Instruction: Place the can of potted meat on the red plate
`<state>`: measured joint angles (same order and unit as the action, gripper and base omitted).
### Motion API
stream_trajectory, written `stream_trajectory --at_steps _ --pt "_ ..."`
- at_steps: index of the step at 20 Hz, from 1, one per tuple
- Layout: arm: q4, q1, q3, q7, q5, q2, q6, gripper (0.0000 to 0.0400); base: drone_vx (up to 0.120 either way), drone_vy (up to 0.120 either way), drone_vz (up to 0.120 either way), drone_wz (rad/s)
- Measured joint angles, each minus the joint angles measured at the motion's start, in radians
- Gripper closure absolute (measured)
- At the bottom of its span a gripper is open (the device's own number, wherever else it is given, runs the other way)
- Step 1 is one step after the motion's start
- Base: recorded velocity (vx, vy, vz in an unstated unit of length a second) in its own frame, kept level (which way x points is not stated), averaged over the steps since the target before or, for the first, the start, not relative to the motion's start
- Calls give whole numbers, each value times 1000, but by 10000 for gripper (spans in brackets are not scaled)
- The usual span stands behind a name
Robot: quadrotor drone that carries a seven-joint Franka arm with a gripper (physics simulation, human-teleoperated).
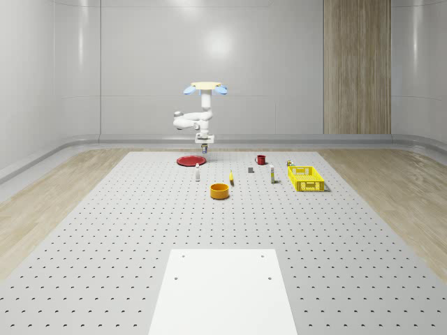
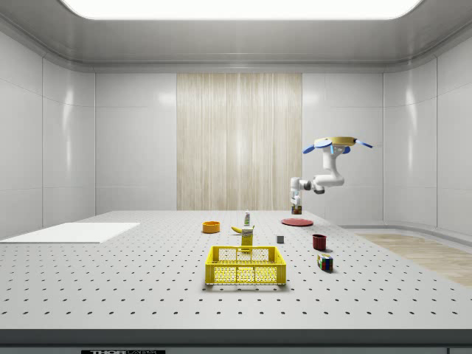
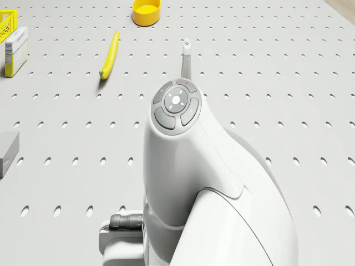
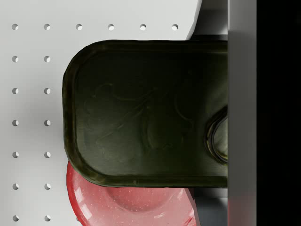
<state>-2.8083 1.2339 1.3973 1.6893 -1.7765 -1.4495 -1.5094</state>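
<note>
The pincer (image 1: 203, 149) grips the can of potted meat (image 4: 150, 113) above the red plate (image 1: 190, 161), its long axis level; the drone (image 1: 206, 87) hovers overhead.

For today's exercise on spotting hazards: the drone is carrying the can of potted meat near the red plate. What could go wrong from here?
1. In the wrist view the can of potted meat covers just part of the red plate; released now, it might miss or catch the rim.
2. The gripper hangs well above the plate in the side view; dropped from there, the can could bounce or tip.
</note>
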Motion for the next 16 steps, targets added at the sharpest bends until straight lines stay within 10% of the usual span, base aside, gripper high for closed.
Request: stream_trajectory --at_steps 16 --pt "1 6 3 6 14 -35 -32 113 15 -120 -37 0"
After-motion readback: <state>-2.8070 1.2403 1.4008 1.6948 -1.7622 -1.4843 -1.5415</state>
